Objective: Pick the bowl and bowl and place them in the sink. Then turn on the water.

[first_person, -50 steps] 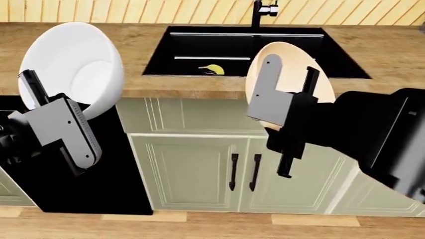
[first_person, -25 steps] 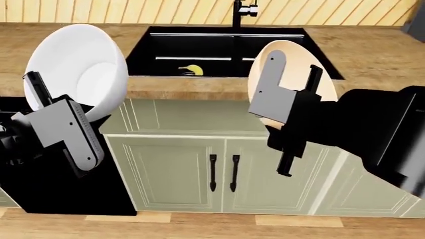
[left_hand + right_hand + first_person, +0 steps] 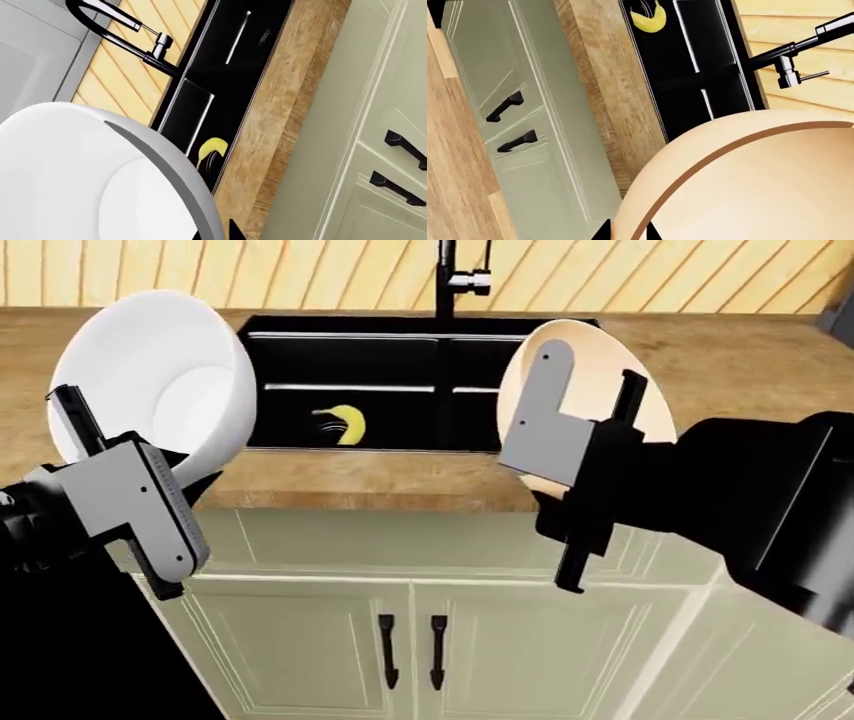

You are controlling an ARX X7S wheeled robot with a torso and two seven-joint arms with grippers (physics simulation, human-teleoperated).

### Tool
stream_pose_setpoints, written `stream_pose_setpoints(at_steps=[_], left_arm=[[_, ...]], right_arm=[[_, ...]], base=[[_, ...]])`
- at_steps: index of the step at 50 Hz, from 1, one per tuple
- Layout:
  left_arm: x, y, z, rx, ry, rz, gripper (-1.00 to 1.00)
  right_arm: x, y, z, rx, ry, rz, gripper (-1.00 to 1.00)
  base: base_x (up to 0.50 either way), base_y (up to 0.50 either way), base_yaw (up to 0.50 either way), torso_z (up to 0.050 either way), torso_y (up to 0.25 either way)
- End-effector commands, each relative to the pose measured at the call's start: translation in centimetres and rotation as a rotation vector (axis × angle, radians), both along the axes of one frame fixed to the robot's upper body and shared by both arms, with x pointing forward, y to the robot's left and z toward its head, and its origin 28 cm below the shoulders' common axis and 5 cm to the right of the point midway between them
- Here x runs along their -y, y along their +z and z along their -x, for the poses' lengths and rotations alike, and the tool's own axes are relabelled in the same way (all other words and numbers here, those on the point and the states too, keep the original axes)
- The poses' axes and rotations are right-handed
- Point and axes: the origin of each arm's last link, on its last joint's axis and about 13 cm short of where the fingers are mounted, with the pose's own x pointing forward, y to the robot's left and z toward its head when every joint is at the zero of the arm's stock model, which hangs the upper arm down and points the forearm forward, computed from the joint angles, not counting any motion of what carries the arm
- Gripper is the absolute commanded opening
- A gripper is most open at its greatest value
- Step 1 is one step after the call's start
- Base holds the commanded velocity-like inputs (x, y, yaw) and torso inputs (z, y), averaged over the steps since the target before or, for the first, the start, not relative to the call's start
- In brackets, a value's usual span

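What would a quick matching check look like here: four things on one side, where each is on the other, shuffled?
Things:
1. white bowl
2. peach bowl
3. banana
4. faucet

Places:
A. lying in the sink's left basin
B. held in the right gripper
C. standing behind the sink, at its middle
D. held in the left gripper

Pairs: 1-D, 2-B, 3-A, 4-C

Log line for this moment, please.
left gripper: holds white bowl | right gripper: holds peach bowl | sink: banana inside, no bowls
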Motion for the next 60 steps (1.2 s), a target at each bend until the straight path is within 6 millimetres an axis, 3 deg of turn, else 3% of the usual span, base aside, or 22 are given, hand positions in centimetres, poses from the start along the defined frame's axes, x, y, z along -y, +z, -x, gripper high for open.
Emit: stream_pose_setpoints(at_steps=[1,12,60], left_arm=[[-0.08,0.72,0.01,0.049,0.006,0.0,-1.0],[-0.03,0.83,0.03,0.052,0.003,0.001,-1.0],[0.0,0.57,0.0,0.044,0.0,0.01,-1.0]], right_arm=[[0.07,0.91,-0.18,0.059,-0.012,0.004,-1.0],[0.01,0.87,-0.03,0.066,-0.003,0.012,-1.0],[0.13,0.39,0.23,0.053,-0.008,0.013,-1.0]], base=[[-0.49,0.28,0.0,0.0,0.0],[-0.49,0.12,0.0,0.0,0.004],[-0.21,-0.01,0.0,0.0,0.002]])
